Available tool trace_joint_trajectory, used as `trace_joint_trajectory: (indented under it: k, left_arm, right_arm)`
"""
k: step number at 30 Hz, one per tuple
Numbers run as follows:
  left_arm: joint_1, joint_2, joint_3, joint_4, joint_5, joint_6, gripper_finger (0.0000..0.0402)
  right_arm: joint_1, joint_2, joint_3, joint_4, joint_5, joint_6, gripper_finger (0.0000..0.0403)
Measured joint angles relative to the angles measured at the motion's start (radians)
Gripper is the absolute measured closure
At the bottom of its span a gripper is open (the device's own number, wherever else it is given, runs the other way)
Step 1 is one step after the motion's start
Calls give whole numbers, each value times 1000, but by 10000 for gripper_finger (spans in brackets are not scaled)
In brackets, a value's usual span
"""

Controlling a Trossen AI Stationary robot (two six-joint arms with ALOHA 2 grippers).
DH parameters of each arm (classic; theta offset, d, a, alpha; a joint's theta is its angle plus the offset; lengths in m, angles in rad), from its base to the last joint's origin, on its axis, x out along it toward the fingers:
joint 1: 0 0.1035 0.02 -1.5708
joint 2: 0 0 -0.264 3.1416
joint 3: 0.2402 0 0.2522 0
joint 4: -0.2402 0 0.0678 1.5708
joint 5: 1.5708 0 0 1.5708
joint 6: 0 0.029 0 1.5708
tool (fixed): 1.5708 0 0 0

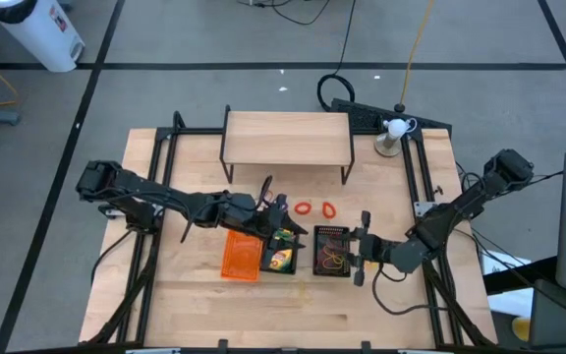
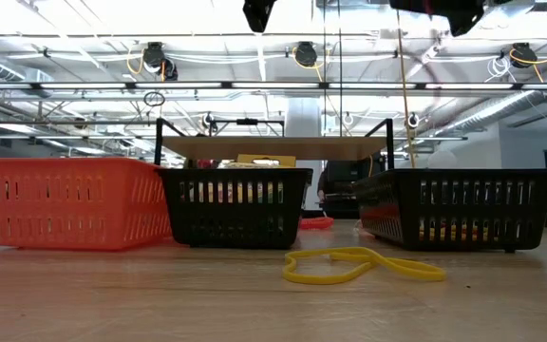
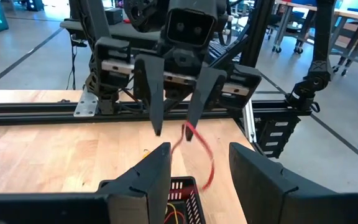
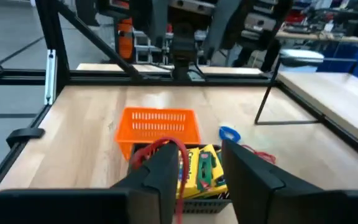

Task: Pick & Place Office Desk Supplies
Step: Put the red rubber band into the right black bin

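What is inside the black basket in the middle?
The middle black tray holds yellow-and-green crayon boxes, seen from above. The low view shows only yellow through its mesh wall. Whatever lies under the boxes is covered, so I cannot tell.

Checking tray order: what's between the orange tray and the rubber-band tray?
The other black tray, holding crayon boxes; shows in high and low views.

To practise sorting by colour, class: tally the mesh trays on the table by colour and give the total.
Orange mesh tray: 1
Black mesh trays: 2
Total: 3
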Motion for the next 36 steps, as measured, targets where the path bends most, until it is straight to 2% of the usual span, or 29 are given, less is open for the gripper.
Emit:
trace_joint_trajectory:
  k: [9,20,27,32,36]
  left_arm:
    - [0,0,0,-32,0,1,238]
    - [1,0,0,-94,-5,10,238]
    - [-31,0,0,-231,-110,-32,238]
    - [-122,0,0,-361,-237,-61,238]
    - [-205,11,0,-368,-303,-113,238]
  right_arm:
    - [-36,0,0,-134,-13,137,255]
    - [-38,-10,0,-138,-36,138,269]
    - [-38,-10,0,-102,-34,71,278]
    - [-38,-10,0,18,-31,-56,282]
    - [-38,-10,0,86,-35,-133,282]
